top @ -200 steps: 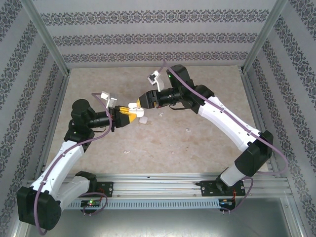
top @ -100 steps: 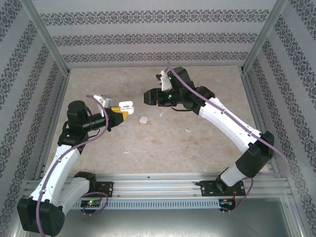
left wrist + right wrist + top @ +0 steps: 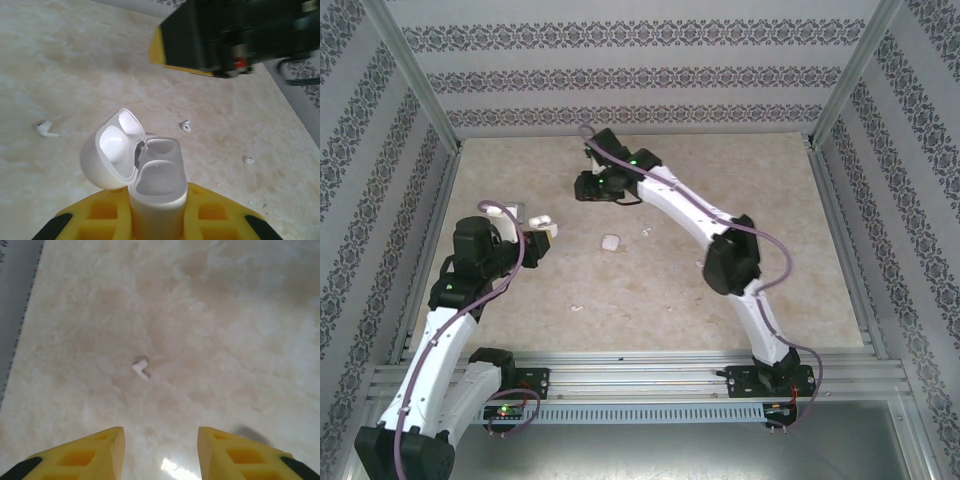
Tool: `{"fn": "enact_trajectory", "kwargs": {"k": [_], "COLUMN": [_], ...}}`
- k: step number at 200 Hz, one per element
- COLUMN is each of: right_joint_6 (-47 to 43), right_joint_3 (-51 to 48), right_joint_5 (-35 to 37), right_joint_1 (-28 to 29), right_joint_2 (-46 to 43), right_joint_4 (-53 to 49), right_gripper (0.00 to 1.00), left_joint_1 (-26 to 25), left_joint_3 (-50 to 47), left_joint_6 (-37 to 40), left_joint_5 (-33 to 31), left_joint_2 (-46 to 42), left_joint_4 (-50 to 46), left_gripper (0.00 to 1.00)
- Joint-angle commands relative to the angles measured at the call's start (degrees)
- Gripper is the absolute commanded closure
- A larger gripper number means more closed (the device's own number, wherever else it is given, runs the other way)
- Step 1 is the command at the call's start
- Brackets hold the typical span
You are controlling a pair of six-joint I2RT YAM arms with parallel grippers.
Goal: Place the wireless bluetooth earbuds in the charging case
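Held case [image 3: 157, 185], loose case [image 3: 611, 242], three earbuds [image 3: 47, 130]

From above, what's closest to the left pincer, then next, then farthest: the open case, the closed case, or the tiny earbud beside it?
1. Open case: held in the left pincer.
2. Closed case: on the table to its right.
3. Earbud: just beyond the closed case, farther right.

Left hand [image 3: 157, 210] tightly closed, elbow bent; right hand [image 3: 160, 440] agape, arm outstretched.
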Motion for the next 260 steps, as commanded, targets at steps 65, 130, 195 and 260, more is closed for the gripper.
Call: {"fn": "enact_trajectory", "kwargs": {"k": [65,130,195,260], "right_joint_6": [-8.1,-2.8,-4.8,-3.4], "right_joint_3": [20.9,22.0,22.0,20.5], "right_joint_5": [17.1,18.9,22.8,23.2], "right_joint_1": [8.5,10.4,12.5,12.7], "right_joint_2": [22.3,27.1,29.0,28.9], "right_joint_4": [11.5,17.7,14.4,12.1], "right_gripper": [0.49,0.43,0.44,0.53], "left_joint_1": [-0.1,-0.2,-0.8,-0.9], "left_joint_3": [-0.6,-0.5,0.5,0.5], "left_joint_6": [-1.9,-1.3,-0.4,-0.4], "left_joint_5": [-3.9,-4.3,-4.8,-4.4], "left_joint_2": [-0.4,-0.1,-0.7,-1.3], "left_joint_4": [-4.7,-4.8,-6.3,-6.8], "left_gripper": [1.0,1.0,1.0,1.0]}}
